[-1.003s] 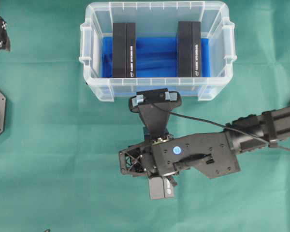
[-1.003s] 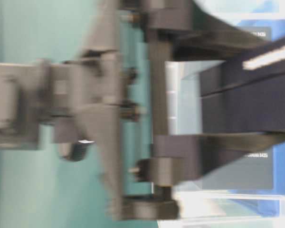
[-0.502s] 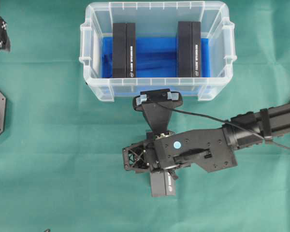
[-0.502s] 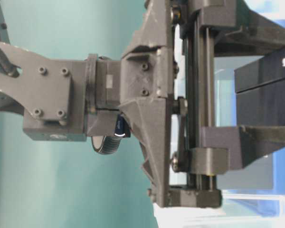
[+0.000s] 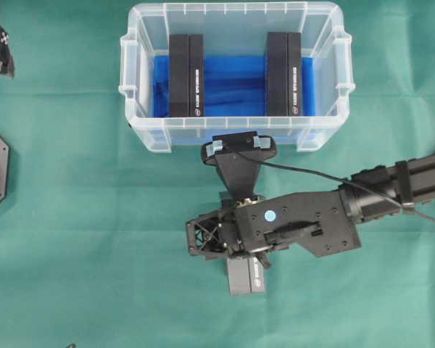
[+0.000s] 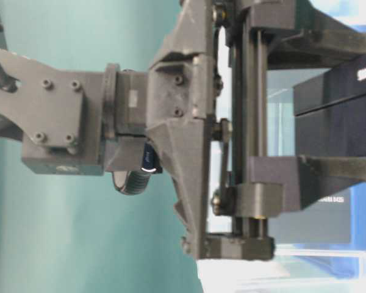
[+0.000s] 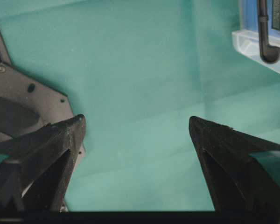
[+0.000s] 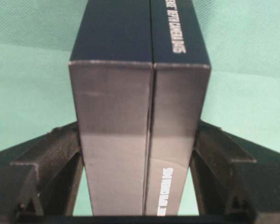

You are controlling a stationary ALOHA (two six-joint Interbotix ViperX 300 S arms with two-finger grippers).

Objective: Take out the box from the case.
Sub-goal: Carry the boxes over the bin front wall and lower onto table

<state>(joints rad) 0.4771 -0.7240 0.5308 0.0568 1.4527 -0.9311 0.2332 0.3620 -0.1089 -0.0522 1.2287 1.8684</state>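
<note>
The right gripper (image 8: 139,205) is clamped on a dark box (image 8: 139,116), its fingers pressed against the box's two long sides in the right wrist view. In the overhead view this box (image 5: 246,276) shows just below the wrist, in the lower middle of the frame, over the green cloth (image 5: 80,239) and outside the clear plastic case (image 5: 235,22). Compared with a second ago the wrist has edged slightly to the right and the box beneath it has turned to lie squarer to the frame; the arm has otherwise barely moved. That suggests the carry is nearly over and the box is being lined up for setting down, though whether it touches the cloth cannot be told. Two more dark boxes (image 5: 186,75) (image 5: 284,73) stand on the blue lining at the case's left and right. The left gripper (image 7: 135,126) hangs wide open and empty over bare cloth, with the case's corner at its upper right.
</note>
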